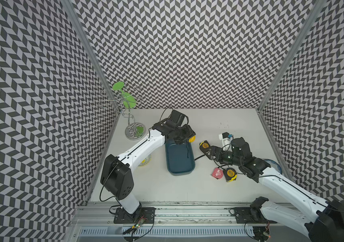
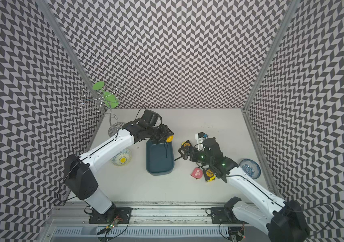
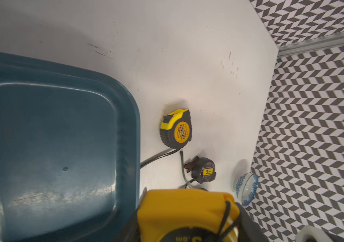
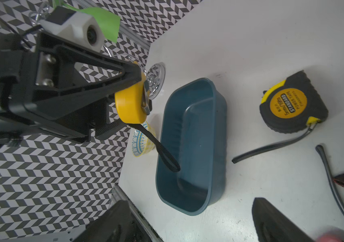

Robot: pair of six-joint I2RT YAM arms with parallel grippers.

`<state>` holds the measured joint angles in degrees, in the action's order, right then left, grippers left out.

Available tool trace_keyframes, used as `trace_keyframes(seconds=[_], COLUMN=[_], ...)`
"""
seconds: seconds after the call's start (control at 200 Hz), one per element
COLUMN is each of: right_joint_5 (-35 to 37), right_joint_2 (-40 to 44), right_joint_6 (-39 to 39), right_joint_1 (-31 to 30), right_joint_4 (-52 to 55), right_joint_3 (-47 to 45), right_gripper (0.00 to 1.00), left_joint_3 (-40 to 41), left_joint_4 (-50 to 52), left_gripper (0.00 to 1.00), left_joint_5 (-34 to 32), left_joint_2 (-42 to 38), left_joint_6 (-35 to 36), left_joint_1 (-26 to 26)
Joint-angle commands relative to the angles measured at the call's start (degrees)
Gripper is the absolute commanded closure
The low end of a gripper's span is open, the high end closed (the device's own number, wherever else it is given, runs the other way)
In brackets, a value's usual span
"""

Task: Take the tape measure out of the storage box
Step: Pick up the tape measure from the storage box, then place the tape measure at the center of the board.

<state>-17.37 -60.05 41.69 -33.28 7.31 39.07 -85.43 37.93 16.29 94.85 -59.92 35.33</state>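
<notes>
My left gripper (image 1: 189, 138) is shut on a yellow tape measure (image 1: 192, 139) (image 4: 130, 104) and holds it above the far end of the dark teal storage box (image 1: 179, 165) (image 2: 159, 161). The tape measure's black strap (image 4: 163, 152) hangs down into the box. In the left wrist view the yellow tape measure (image 3: 185, 207) fills the jaws, beside the box (image 3: 51, 136). The box floor shows bare in both wrist views. My right gripper (image 1: 205, 153) (image 2: 182, 154) stands open to the right of the box, beside a black-and-yellow tape measure (image 1: 204, 145) (image 4: 290, 106) on the table.
A pink tape measure (image 1: 217, 172) and another black-and-yellow one (image 1: 230, 174) lie near the right arm. A yellow-patterned dish (image 2: 121, 157) sits left of the box, a blue dish (image 2: 250, 168) at the right wall. A wire stand with green discs (image 1: 129, 117) fills the back left corner.
</notes>
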Motion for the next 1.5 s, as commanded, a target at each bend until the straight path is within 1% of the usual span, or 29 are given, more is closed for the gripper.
trace_keyframes(seconds=[0.0, 0.125, 0.135, 0.15, 0.22, 0.31, 0.521, 0.646, 0.771, 0.926, 1.046, 1.061, 1.101, 1.147, 1.167, 1.267, 1.322, 1.367, 1.387, 1.492], right_joint_5=[4.38, 4.65, 6.81, 7.48, 8.86, 10.94, 13.58, 14.78, 15.13, 15.33, 15.63, 15.74, 15.82, 15.95, 15.95, 16.18, 16.30, 16.20, 16.10, 15.36], right_joint_2=[0.20, 0.07, -0.01, -0.05, -0.28, -0.58, -0.98, -1.46, -1.81, -1.73, -1.69, -1.63, -1.59, -1.60, -1.53, -1.39, -0.90, -0.29, 0.03, 2.12], right_joint_6=[0.75, 0.87, 0.74, 0.66, 0.41, 0.40, 0.60, 0.81, 1.28, 1.72, 1.91, 1.99, 2.21, 2.37, 2.44, 3.21, 3.66, 3.91, 4.09, 5.09], right_joint_1=[-1.97, -3.53, -3.59, -3.70, -4.32, -5.25, -6.10, -6.20, -6.19, -6.19, -6.19, -6.19, -6.19, -6.19, -6.19, -6.19, -6.10, -6.14, -6.12, -6.01], right_joint_4=[-11.62, -15.25, -15.32, -15.78, -17.05, -17.68, -19.21, -19.56, -20.07, -20.32, -19.90, -19.93, -19.99, -19.93, -19.84, -19.15, -19.03, -19.21, -19.26, -19.12], right_joint_3=[0.77, 0.46, 0.41, 0.30, 0.25, 0.40, 0.47, 0.44, 0.27, -0.21, -0.16, -0.24, -0.38, -0.46, -0.46, -0.53, -1.04, -1.82, -2.16, -4.52], right_gripper=[0.07, 0.08, 0.10, 0.12, 0.13, 0.19, 0.30, 0.42, 0.60, 0.75, 0.84, 0.84, 0.85, 0.87, 0.87, 0.89, 0.90, 0.90, 0.90, 0.90], left_joint_3=[-0.86, 0.90, 1.06, 1.25, 2.17, 2.37, 2.27, 2.20, 2.06, 2.03, 2.03, 2.02, 2.02, 2.02, 2.02, 1.84, 1.84, 1.84, 1.88, 3.51], left_joint_4=[-4.64, -7.07, -7.26, -7.40, -8.86, -9.62, -10.24, -11.01, -11.30, -11.74, -12.33, -12.32, -12.65, -12.96, -13.06, -13.24, -12.86, -12.18, -11.73, -10.00], left_gripper=[1.00, 1.00, 1.00, 1.00, 1.00, 1.00, 1.00, 1.00, 1.00, 1.00, 1.00, 0.97, 0.80, 0.57, 0.50, 0.25, 0.14, 0.02, 0.00, 0.00], left_joint_5=[3.25, 4.94, 5.10, 5.40, 6.03, 6.02, 6.47, 7.39, 7.94, 8.41, 8.74, 8.82, 9.02, 9.19, 9.24, 9.27, 8.85, 8.17, 7.79, 5.87], left_joint_2=[-3.30, -4.31, -4.34, -4.40, -4.73, -4.77, -5.02, -4.91, -4.78, -4.75, -4.50, -4.49, -4.41, -4.24, -4.16, -3.99, -4.05, -4.05, -4.09, -4.83], left_joint_6=[-4.87, -7.58, -7.82, -8.17, -9.51, -10.63, -11.35, -11.71, -11.71, -11.63, -11.20, -11.11, -10.88, -10.59, -10.49, -9.58, -8.83, -7.76, -7.20, -4.87], left_joint_1=[0.99, 2.08, 2.21, 2.40, 3.35, 4.59, 5.48, 5.87, 6.08, 6.14, 6.04, 6.02, 6.06, 5.99, 5.98, 5.67, 5.32, 4.98, 4.78, 3.34])
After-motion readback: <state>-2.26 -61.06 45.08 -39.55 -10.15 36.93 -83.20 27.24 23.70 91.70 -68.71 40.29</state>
